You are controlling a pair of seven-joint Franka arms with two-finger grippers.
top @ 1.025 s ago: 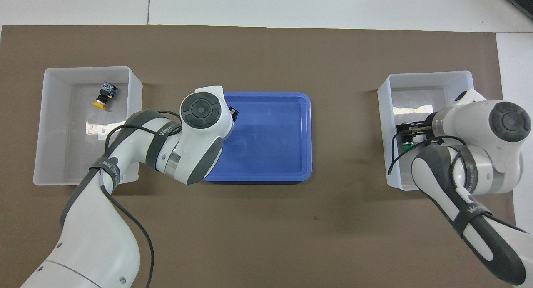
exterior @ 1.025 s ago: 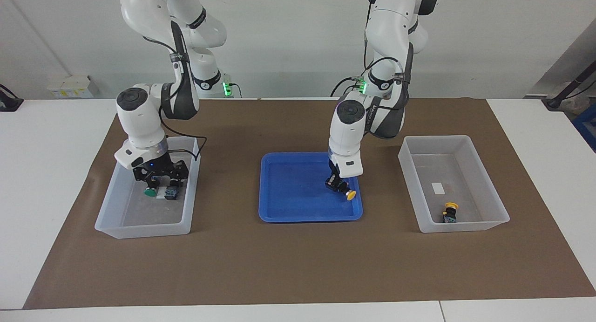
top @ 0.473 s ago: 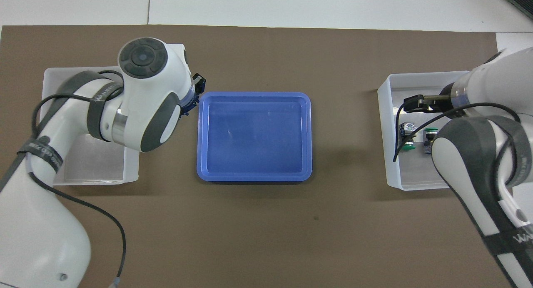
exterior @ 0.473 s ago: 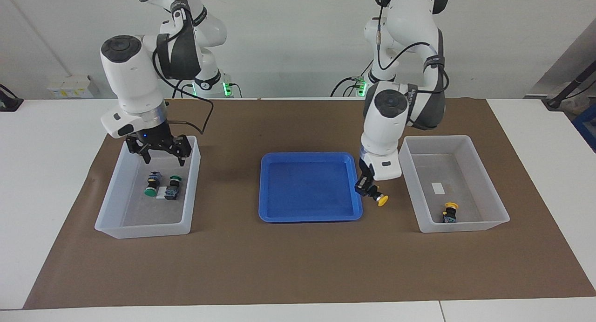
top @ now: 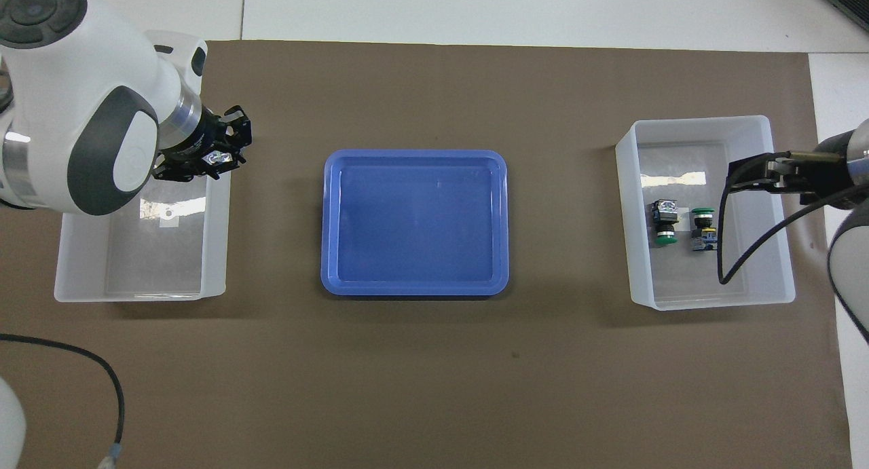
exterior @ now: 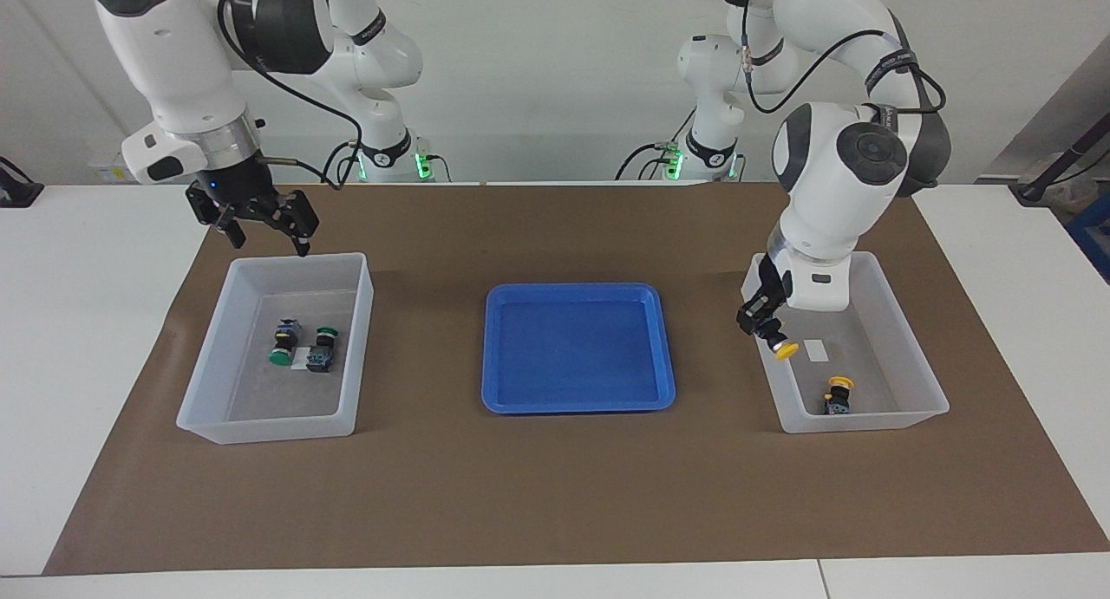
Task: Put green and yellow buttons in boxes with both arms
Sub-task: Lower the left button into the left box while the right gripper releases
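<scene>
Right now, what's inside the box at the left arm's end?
In that box one yellow button lies beside a white sticker. The left pincer holds a second yellow button over it. From overhead the arm covers part of the floor.

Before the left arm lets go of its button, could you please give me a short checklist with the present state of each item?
1. Left gripper shut on the yellow button: ok.
2. Held button over the box at the left arm's end: ok.
3. Drop spot apart from the second yellow button already inside: ok.
4. Blue tray emptied: ok.
5. Both green buttons in the other box: ok.
6. Right gripper open, raised above that box: ok.
</scene>
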